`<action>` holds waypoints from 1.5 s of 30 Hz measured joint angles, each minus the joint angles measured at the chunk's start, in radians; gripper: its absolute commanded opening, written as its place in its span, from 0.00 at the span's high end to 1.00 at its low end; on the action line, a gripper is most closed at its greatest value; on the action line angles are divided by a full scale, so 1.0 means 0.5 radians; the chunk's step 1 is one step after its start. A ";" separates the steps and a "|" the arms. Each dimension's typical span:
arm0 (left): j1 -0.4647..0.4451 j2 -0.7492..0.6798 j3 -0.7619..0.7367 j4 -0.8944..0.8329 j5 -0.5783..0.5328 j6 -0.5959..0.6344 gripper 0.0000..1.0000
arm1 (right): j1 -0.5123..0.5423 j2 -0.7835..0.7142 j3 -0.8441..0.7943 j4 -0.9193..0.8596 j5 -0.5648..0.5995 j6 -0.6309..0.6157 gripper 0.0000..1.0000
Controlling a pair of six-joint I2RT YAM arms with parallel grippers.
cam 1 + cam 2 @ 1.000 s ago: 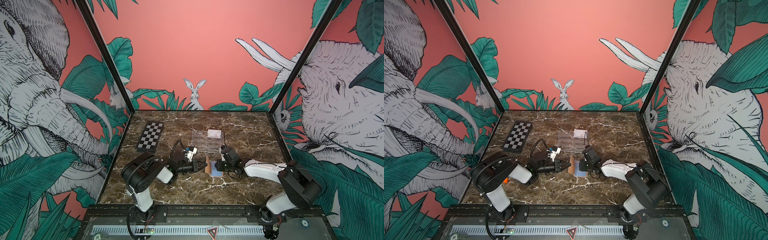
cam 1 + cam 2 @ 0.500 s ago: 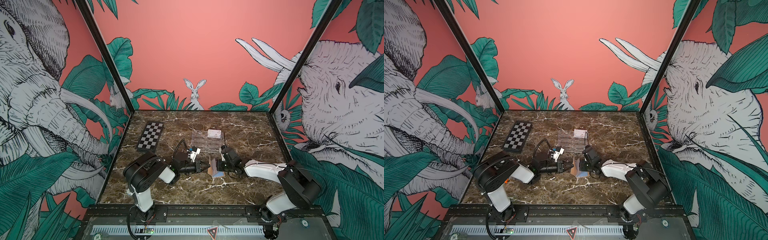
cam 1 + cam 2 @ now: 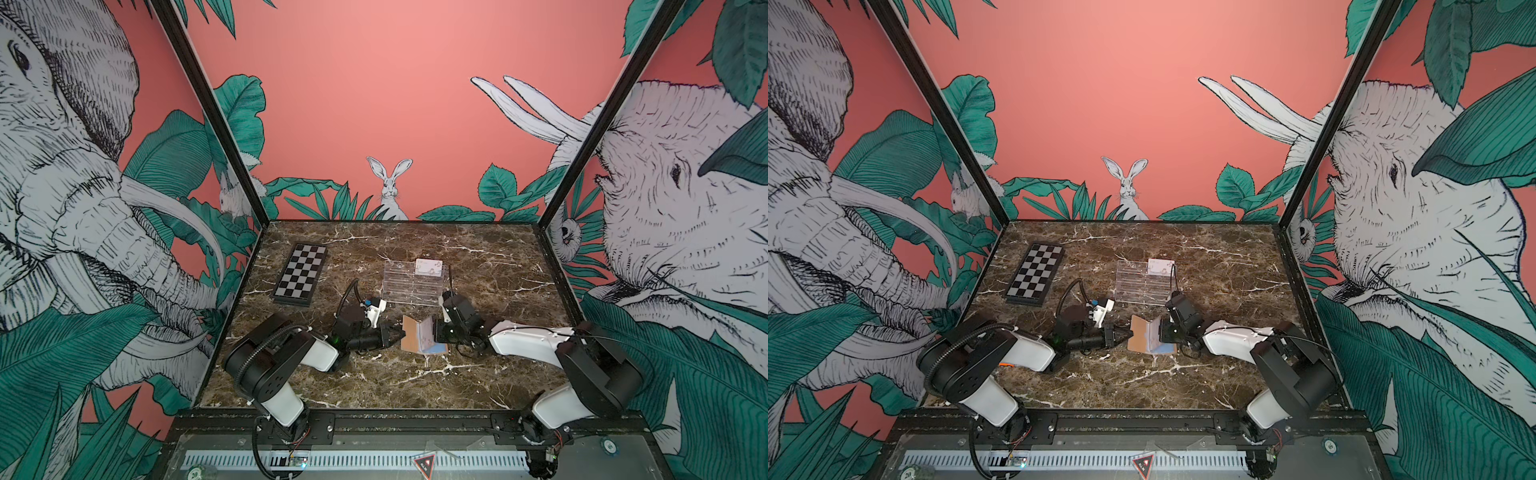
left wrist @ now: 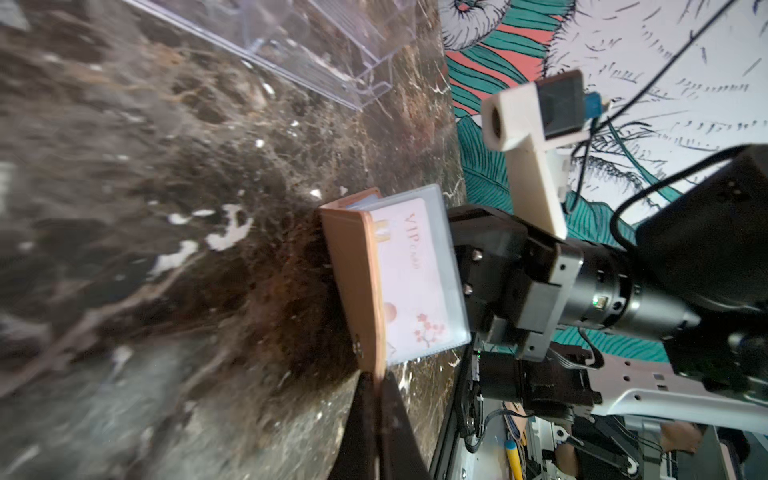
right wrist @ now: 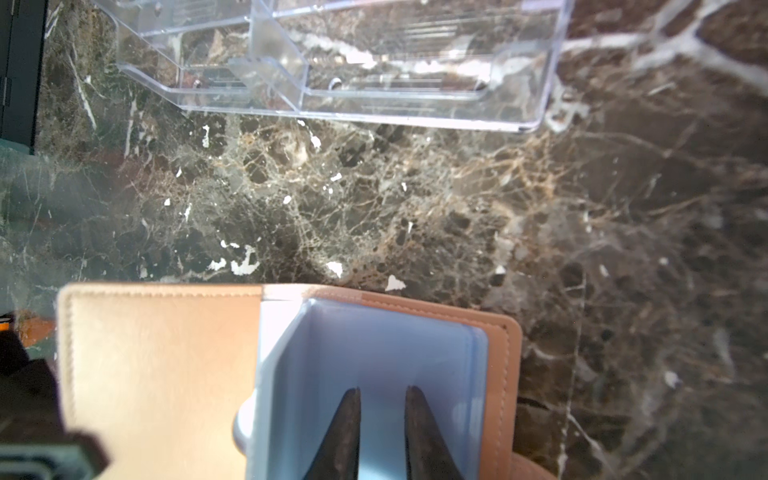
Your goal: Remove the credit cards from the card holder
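**left wrist view: card holder pinched open in front of the rack**

from the left wrist, the tan card holder (image 4: 357, 286) stood half open on the marble table (image 4: 166, 208). the left gripper (image 4: 376, 415) was clamped tight on the edge of its raised cover. a clear sleeve stood up from the fold, and a pink credit card (image 4: 409, 286) marked "vip" sat inside it.

in both top views the holder lay just in front of the clear acrylic rack (image 3: 411, 286), near it but not touching. the left gripper reached it from the rack's front left and the right gripper (image 5: 382, 390) from the rack's front right.

the right wrist view showed the right gripper's jaws a narrow gap apart, right over a pale blue sleeve page (image 5: 374, 353) on the holder's flat half. the blue showed through the gap and i saw nothing pinched between the fingers. whether the tips touched the page, i could not tell.

a whitish card (image 3: 429, 267) stood in the rack's back tier, at its right end. a black-and-white chequered board (image 3: 300, 276) lay flat, well to the left of the rack.
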 measured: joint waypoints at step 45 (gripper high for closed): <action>0.021 -0.907 0.418 -1.518 -0.279 0.365 0.37 | -0.216 -1.098 -0.225 -0.594 0.137 -0.111 0.75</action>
